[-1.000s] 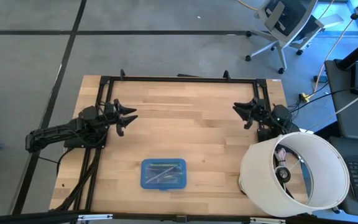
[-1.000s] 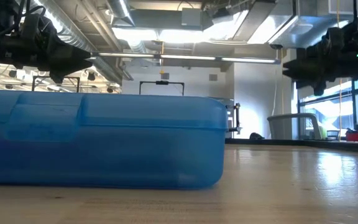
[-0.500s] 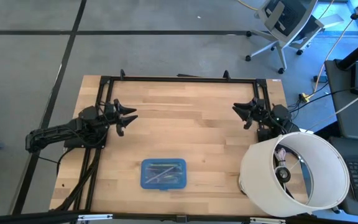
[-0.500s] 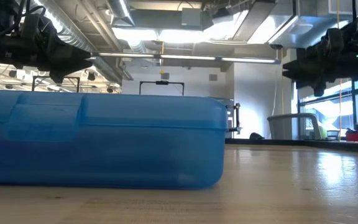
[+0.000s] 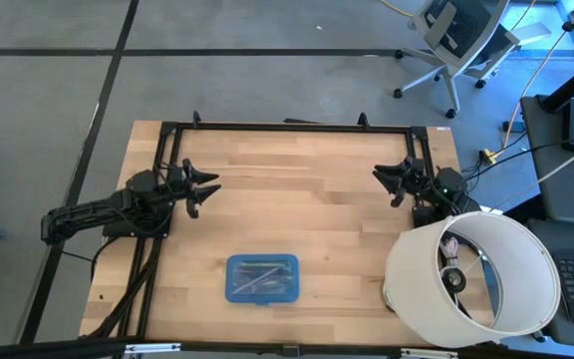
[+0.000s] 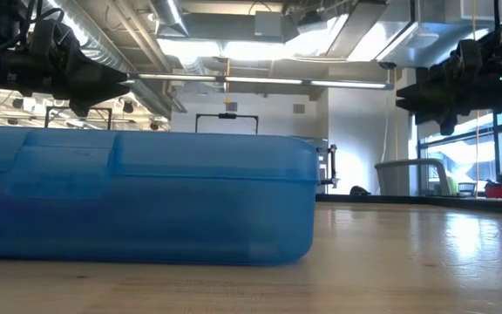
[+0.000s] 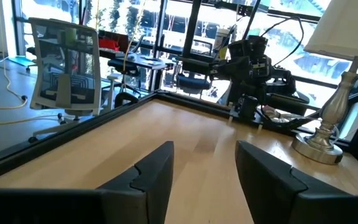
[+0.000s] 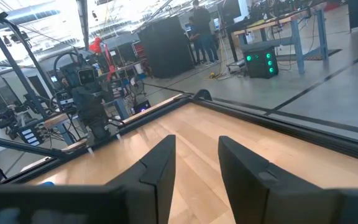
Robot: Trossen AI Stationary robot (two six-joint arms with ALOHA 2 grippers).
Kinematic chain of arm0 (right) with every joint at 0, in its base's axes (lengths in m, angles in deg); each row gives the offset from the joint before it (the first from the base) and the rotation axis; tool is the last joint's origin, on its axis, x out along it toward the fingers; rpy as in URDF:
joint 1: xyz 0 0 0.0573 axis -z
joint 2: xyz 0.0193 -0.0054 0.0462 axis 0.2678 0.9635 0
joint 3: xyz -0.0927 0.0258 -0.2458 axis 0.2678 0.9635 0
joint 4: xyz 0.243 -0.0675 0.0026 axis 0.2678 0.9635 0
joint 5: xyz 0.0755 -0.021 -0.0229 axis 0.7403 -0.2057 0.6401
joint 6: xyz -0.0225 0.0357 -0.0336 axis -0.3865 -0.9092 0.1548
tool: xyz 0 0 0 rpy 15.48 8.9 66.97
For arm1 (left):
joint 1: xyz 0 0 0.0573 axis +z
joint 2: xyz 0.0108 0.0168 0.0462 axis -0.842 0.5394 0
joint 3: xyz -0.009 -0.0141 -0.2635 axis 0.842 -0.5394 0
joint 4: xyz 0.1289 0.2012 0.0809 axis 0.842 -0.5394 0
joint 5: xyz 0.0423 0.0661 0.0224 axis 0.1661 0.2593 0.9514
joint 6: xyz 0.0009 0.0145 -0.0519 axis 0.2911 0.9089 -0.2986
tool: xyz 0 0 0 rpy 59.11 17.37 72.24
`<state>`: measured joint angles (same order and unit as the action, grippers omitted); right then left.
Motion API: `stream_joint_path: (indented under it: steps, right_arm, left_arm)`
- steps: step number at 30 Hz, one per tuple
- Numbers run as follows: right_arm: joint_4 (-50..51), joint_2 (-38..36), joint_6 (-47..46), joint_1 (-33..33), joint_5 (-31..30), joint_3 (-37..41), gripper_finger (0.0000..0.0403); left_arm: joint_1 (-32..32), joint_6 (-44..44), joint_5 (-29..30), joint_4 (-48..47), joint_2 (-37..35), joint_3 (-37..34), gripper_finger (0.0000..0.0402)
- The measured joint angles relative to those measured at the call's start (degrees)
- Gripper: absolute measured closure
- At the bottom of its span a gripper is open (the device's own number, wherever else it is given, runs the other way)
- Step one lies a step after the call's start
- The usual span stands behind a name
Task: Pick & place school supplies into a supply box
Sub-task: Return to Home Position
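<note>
High view: blue box (image 5: 262, 278) shut, flat on table (image 5: 307, 199), near edge, slightly left of centre; thin sticks (image 5: 259, 266) show through lid. Left pincer (image 5: 205, 189) over far left, fingers apart, empty. Right pincer (image 5: 388, 184) over far right, fingers apart, empty. White drum (image 5: 476, 274) at near right corner.
</note>
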<state>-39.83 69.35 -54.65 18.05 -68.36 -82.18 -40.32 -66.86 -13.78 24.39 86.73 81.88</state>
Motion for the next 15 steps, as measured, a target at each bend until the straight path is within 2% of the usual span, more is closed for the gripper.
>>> stream_joint_path:
  steps: [15]
  right_arm:
    - [0.00, 0.00, 0.00, -0.01, 0.04, 0.00, 0.0277]
  left_arm:
    - [0.00, 0.00, 0.01, 0.02, 0.00, 0.00, 0.0240]
